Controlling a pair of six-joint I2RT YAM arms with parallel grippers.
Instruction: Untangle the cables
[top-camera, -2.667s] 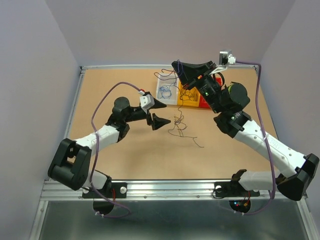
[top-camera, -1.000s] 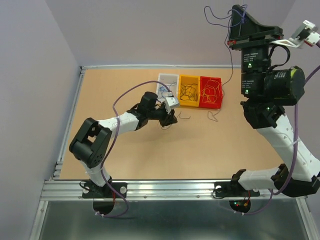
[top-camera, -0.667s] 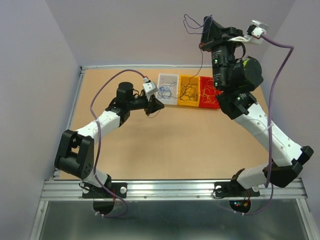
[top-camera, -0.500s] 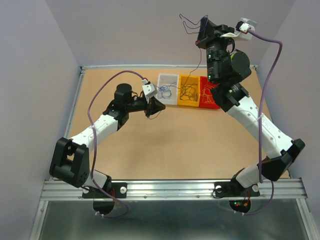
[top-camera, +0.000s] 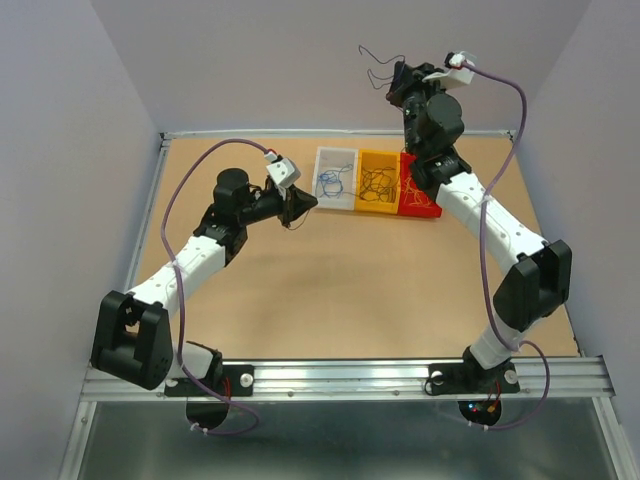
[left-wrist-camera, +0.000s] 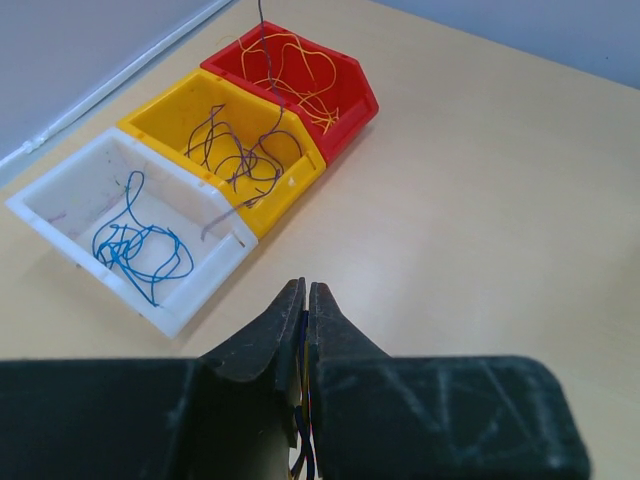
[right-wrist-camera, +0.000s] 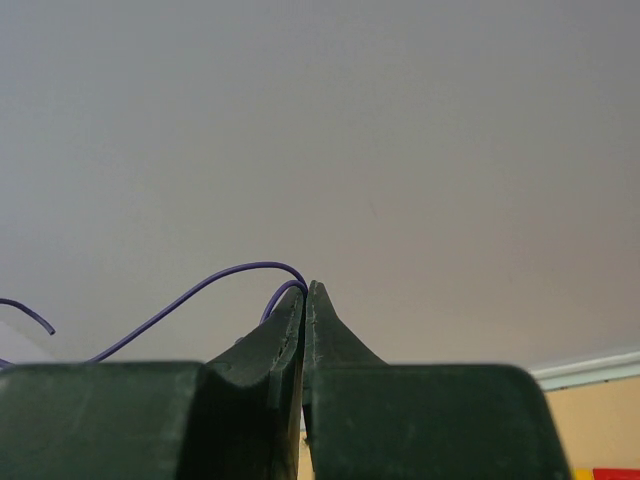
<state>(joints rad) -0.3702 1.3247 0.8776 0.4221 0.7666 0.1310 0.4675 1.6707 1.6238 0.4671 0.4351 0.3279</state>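
Note:
My left gripper (left-wrist-camera: 306, 292) is shut on a small bundle of blue and yellow cables (left-wrist-camera: 303, 330) pinched between its fingers. In the top view the left gripper (top-camera: 297, 206) hovers just left of the white bin (top-camera: 336, 151). High above the bins, my right gripper (top-camera: 397, 84) is shut on a thin purple cable (top-camera: 373, 58) that curls away to the left. The right wrist view shows that purple cable (right-wrist-camera: 200, 289) arching out of the closed tips of the right gripper (right-wrist-camera: 306, 291). A dark strand (left-wrist-camera: 262, 25) hangs down over the red bin.
Three bins stand in a row at the back. The white bin (left-wrist-camera: 195, 300) holds blue cables (left-wrist-camera: 140, 245), the yellow bin (left-wrist-camera: 290, 185) dark ones (left-wrist-camera: 235, 150), the red bin (left-wrist-camera: 350, 110) yellow-orange ones (left-wrist-camera: 295, 70). A metal rail (top-camera: 350, 378) borders the near edge.
The left gripper has moved slightly to the left and toward the back, closing on its cables. The right arm has swung toward the back and lower, still carrying the purple cable.

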